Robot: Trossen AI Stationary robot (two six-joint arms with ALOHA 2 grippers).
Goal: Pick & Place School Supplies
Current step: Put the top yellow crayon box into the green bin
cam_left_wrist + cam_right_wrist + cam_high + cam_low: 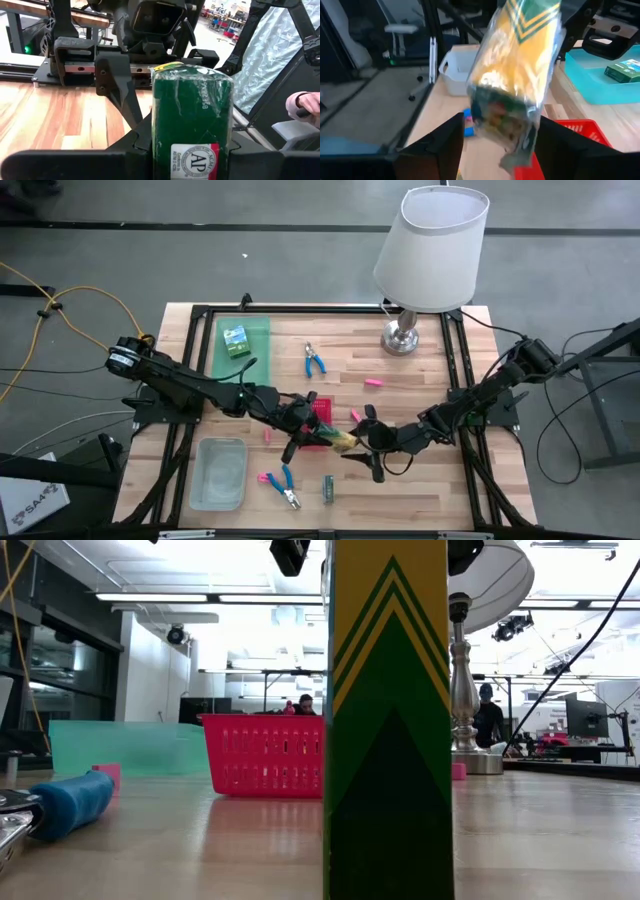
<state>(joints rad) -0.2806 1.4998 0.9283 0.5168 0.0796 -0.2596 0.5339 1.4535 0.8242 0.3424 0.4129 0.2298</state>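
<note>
A basket [322, 412] is set at the table's [430, 480] middle, between a bin [218, 472] on the left front and a lamp [430, 255] at the right rear. A tray [240, 365] is placed at the left rear, with a box [235, 340] lying in it. Pliers [315, 360] are laid between tray and lamp; another pair [280, 485] is found just right of the bin.

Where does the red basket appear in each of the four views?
High view: the basket sits mid-table, mostly hidden under the left arm.
Low view: centre-left, standing on the table.
Left wrist view: not in it.
Right wrist view: one red corner at the lower right.
Shared landmark: the green tray, behind the basket in the low view.
</note>
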